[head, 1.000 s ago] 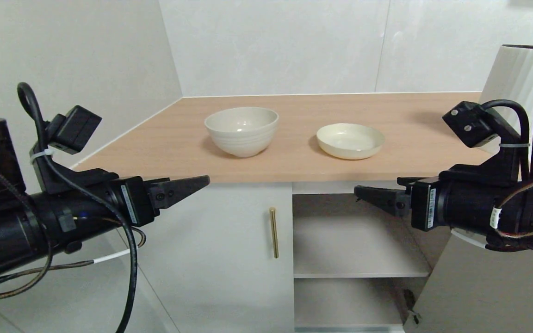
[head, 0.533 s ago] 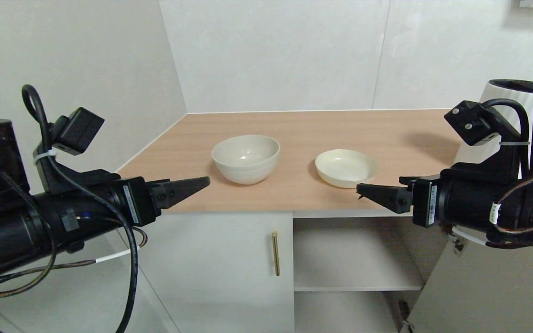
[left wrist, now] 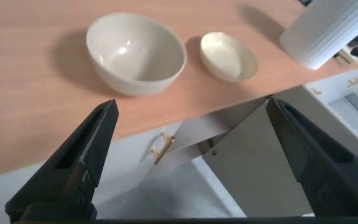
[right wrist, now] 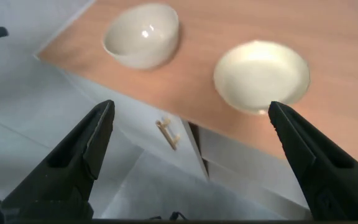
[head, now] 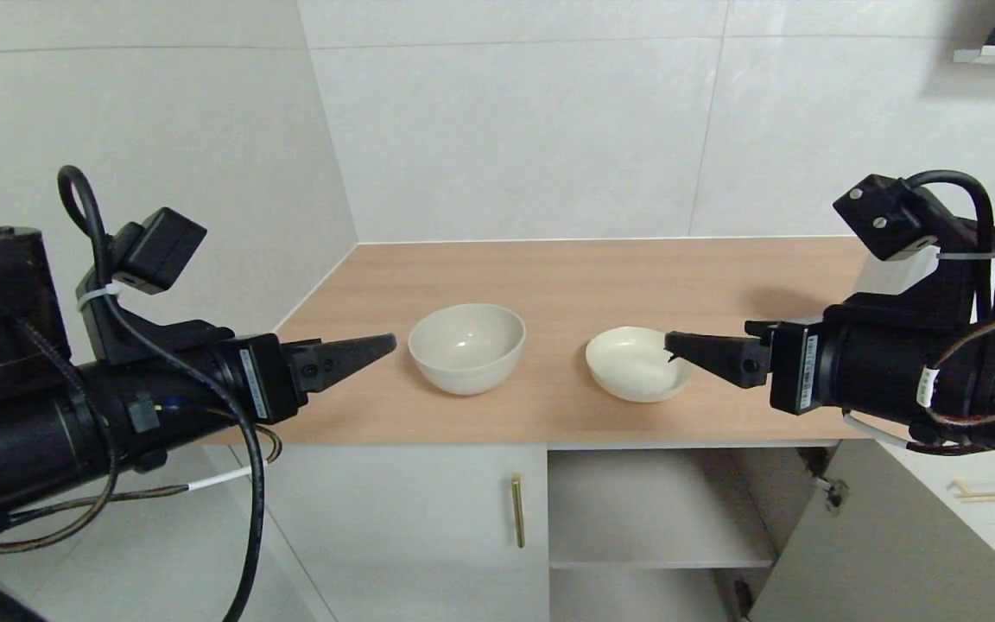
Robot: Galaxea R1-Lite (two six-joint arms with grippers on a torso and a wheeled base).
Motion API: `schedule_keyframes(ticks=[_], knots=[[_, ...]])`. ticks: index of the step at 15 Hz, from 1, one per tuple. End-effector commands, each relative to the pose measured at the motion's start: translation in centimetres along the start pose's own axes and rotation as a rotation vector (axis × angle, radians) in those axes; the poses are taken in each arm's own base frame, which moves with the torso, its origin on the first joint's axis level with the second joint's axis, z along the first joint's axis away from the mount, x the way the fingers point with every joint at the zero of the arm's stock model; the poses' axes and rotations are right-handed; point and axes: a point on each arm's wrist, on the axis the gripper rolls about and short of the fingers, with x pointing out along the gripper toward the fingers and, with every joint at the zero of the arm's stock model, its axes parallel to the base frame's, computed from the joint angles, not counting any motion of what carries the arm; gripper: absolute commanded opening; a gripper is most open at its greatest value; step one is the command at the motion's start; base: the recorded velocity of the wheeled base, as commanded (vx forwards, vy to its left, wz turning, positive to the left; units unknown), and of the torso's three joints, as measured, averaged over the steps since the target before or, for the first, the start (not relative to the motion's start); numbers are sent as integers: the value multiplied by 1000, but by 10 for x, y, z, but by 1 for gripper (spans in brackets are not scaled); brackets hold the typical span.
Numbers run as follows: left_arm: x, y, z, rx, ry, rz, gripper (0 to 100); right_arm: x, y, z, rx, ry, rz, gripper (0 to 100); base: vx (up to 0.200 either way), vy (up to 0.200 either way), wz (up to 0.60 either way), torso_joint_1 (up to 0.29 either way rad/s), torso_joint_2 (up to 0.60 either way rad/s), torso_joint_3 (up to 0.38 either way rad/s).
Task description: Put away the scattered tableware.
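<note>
Right hand [head: 670,343], wide open and empty, close beside shallow dish [head: 627,367]; left hand [head: 389,343] likewise near bowl [head: 465,347].

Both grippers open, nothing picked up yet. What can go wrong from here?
1. The shallow dish lies near the front edge of the counter; a poor rim pinch by the right gripper might tip it off.
2. The open cabinet door stands under the right arm; lowering toward the shelf may clip it.
3. The deep bowl has rounded walls, so the left gripper may slip.
</note>
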Motion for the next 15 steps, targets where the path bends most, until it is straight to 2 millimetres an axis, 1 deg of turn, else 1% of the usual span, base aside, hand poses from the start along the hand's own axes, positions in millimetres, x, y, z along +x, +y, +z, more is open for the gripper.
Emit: schedule_keyframes(ticks=[1, 2, 4, 5, 6, 8, 9, 10, 11, 12, 13, 14, 15], knots=[[2, 1, 0, -1, 3, 1, 100, 6, -1, 7, 6, -18, -10, 100, 0, 0, 0, 212, -510, -305], [3, 0, 2, 0, -2, 0, 100, 10, -2, 13, 9, -32, -16, 100, 0, 0, 0, 217, -520, -305], [3, -1, 8, 4, -19, -1, 100, 18, -6, 18, 14, -42, -43, 100, 0, 0, 0, 93, -237, -134], [7, 0, 16, 5, -39, 5, 100, 25, -16, 19, 22, -46, -107, 100, 0, 0, 0, 41, -95, -61], [11, 2, 19, 3, -33, 15, 100, 32, -27, 22, 30, -49, -148, 100, 0, 0, 0, 0, 0, 0], [19, 7, 30, -7, -18, 46, 100, 50, -43, 32, 43, -63, -201, 100, 0, 0, 0, 0, 0, 0], [22, 10, 44, -14, -17, 74, 100, 61, -47, 28, 44, -38, -222, 100, 0, 0, 0, 0, 0, 0], [24, 11, 49, -24, 8, 97, 100, 65, -50, 24, 45, -12, -238, 100, 0, 0, 0, 0, 0, 0], [27, 13, 49, -40, 59, 132, 100, 69, -52, 22, 45, 12, -251, 100, 0, 0, 0, 0, 0, 0], [36, 18, 44, -57, 127, 199, 100, 75, -57, 19, 47, 51, -280, 100, 0, 0, 0, 0, 0, 0], [42, 22, 43, -62, 152, 245, 100, 79, -58, 17, 45, 79, -298, 100, 0, 0, 0, 0, 0, 0], [58, 26, 42, -62, 183, 304, 100, 89, -60, 15, 45, 110, -351, 100, 0, 0, 0, 0, 0, 0], [69, 28, 42, -60, 197, 321, 100, 95, -62, 13, 51, 114, -378, 100, 0, 0, 0, 0, 0, 0]])
